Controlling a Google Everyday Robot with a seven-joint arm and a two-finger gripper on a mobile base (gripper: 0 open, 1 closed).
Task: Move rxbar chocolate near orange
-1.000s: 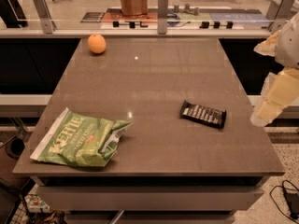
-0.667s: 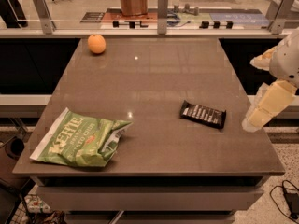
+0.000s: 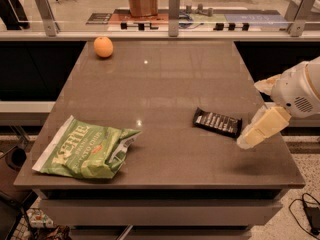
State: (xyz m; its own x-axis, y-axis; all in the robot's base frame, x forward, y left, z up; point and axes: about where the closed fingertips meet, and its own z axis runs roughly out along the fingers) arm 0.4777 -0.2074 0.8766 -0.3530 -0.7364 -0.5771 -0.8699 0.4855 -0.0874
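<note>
The step in hand looks like the approach to the grasp. The rxbar chocolate (image 3: 218, 122) lies flat on the worktop (image 3: 175, 84), not yet picked up, just left of the tool (image 3: 248, 139). The tool's tip hangs close beside the bar's right end, near the worktop's right edge. The two do not touch, and the tool is open, though it shows as one pale block. The orange (image 3: 103, 47) sits well apart, far to the tool's left at the worktop's back corner. A green chip bag (image 3: 87, 149) lies far to the tool's left, toward the front edge.

As I judge it, the next move calls for shifting the tool left over the bar's middle, lowering it, and closing across the narrow width before carrying the bar toward the orange.

The arm (image 3: 300, 91) reaches in from the right. Its white wrist is above and right of the tool, which slants down and leftward at the bar.
</note>
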